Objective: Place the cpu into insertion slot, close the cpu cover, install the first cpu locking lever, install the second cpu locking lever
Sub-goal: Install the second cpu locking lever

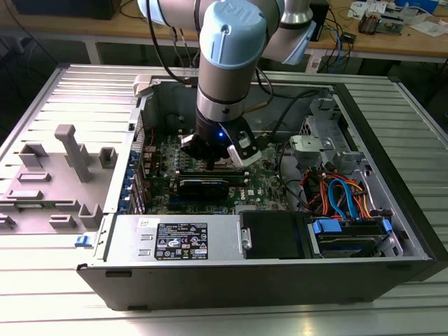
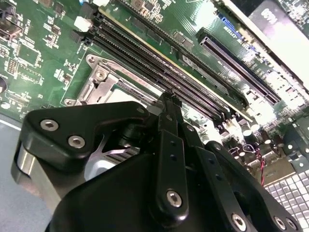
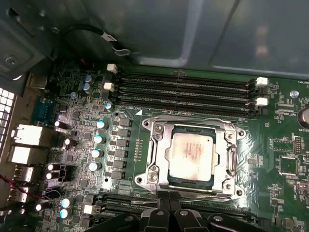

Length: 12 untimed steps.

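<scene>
Gripper (image 3: 169, 203): fingers pressed together, tips at socket edge.
Cpu (image 3: 190, 153): seated in insertion slot (image 3: 154, 159).
Cpu cover (image 3: 231, 159): closed over it.

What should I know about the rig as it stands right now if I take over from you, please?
Gripper: low over the green motherboard inside the open computer case, its fingertips together at the near edge of the insertion slot, apparently on a thin lever wire there.
Cpu: seated flat in the slot.
Cpu cover: down over the cpu, framing its metal top.
Done: cpu placed, cover closed.
Left: the locking levers; I cannot tell whether either is latched.
</scene>
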Each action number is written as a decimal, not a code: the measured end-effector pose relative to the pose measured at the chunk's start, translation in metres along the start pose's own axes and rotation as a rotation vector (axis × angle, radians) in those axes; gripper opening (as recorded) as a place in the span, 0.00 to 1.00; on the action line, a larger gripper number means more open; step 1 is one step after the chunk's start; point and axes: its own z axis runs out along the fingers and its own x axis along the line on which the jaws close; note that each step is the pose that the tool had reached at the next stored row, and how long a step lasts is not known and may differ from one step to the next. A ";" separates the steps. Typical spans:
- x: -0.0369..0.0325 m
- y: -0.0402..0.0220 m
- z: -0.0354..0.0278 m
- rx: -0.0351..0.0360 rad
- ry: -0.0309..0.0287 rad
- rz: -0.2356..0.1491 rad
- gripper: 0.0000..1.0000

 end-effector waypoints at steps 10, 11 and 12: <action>-0.0002 -0.0005 0.0031 -0.0180 -0.0016 -0.004 0.11; -0.0002 -0.0006 0.0031 -0.0190 -0.0018 -0.004 0.11; -0.0002 -0.0006 0.0032 -0.0201 -0.0019 -0.004 0.11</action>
